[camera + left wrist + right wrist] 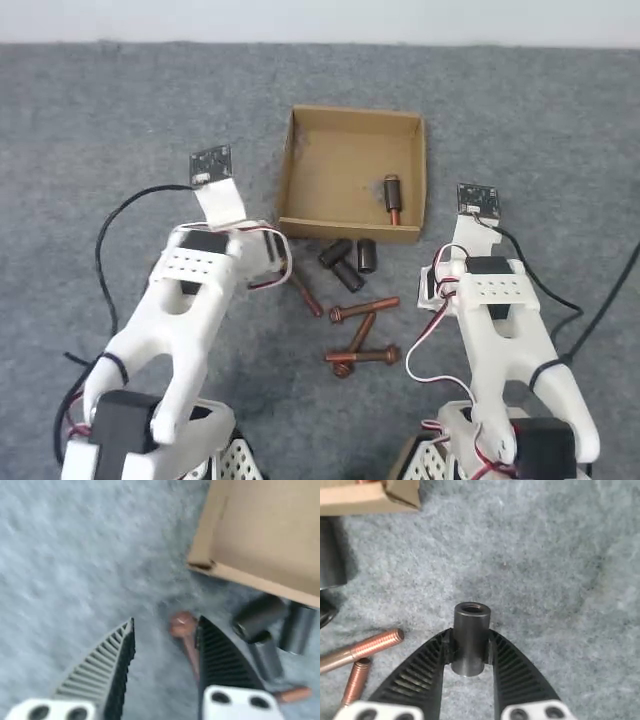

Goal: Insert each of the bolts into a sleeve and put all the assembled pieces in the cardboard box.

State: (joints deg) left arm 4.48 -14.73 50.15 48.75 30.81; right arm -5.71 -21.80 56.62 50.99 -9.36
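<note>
The cardboard box [350, 229] sits at mid table with one assembled bolt-and-sleeve piece [392, 198] inside. In front of it lie three black sleeves [348, 262] and several copper bolts [362, 330]. My left gripper [166, 622] is open low over the carpet, and the head of one bolt [184, 629] lies between its fingers, close to one of them. This same bolt [305, 290] shows beside the left arm's tip in the high view. My right gripper [470, 637] is shut on a black sleeve [471, 627], held upright with its bore open upward, near the box's corner [365, 497].
Loose sleeves [267, 625] lie just past the left gripper, next to the box wall [260, 530]. Two bolts [362, 650] and another sleeve [330, 555] lie beside the right gripper. Grey carpet [120, 120] covers the table, and cables trail beside both arms.
</note>
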